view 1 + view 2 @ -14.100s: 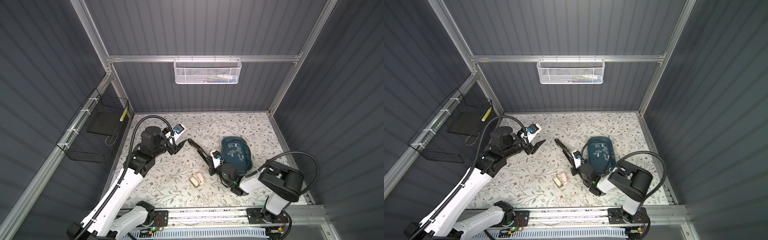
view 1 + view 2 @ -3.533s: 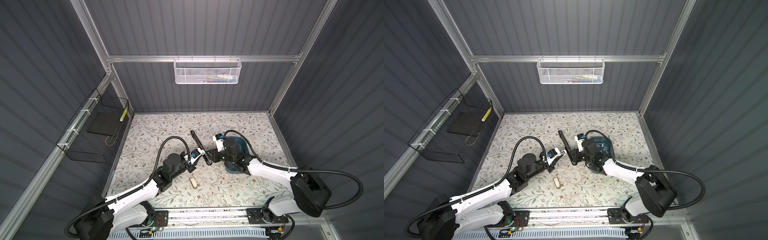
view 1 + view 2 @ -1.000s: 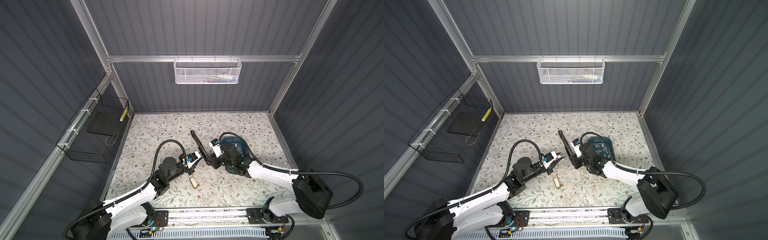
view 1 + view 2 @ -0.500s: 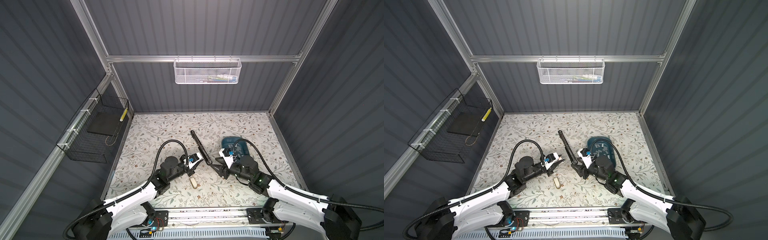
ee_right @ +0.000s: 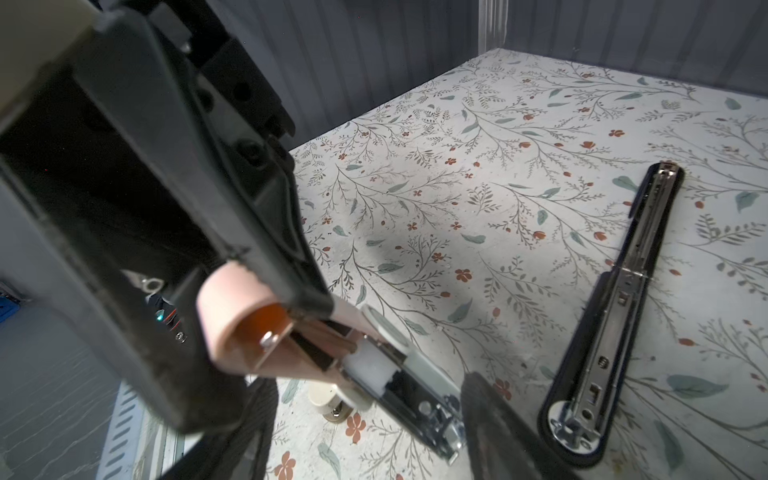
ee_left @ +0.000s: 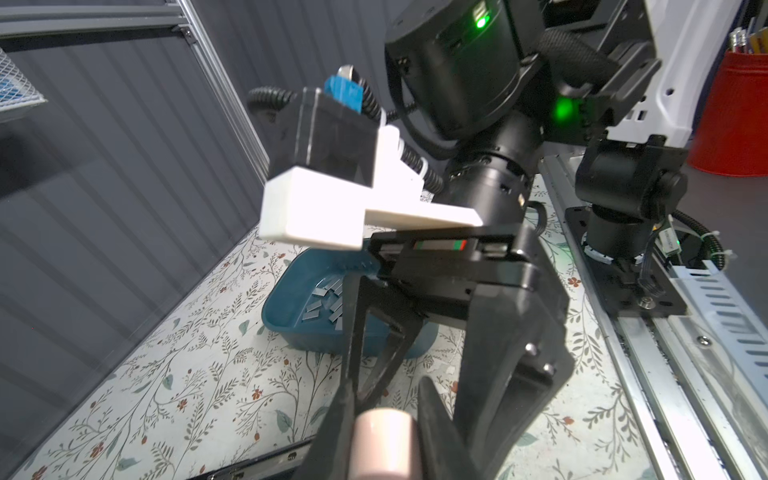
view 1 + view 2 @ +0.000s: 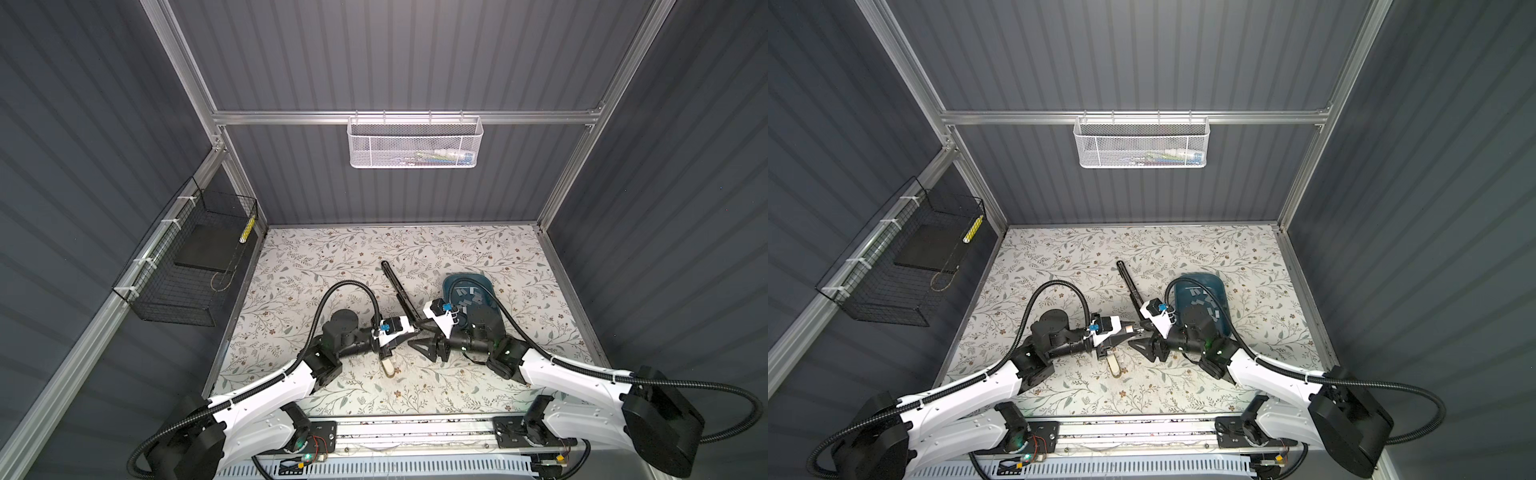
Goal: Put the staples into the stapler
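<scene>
Jaws spreading empty, right gripper (image 7: pixel 420 352) has pulled back nearward — left gripper (image 6: pixel 385 416) stays clamped on pink stapler (image 5: pixel 241 316); staples (image 6: pixel 324 300) still wait in tray (image 6: pixel 286 309).

Silver-grey staples (image 7: pixel 466 293), teal tray (image 7: pixel 447 285), pink stapler (image 5: pixel 226 309), floral-patterned tabletop (image 7: pixel 332 257).

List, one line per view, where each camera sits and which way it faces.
Top views: high overhead, looking down on the table; both arms show, left tool facing right tool.
Left wrist: on the left arm, facing the right tool and the teal tray of staples; its fingers clamp the pink stapler.
Right wrist: on the right arm, facing the left tool and the opened black stapler; both own fingertips show.
Shared: both wrist views show the pink stapler.
</scene>
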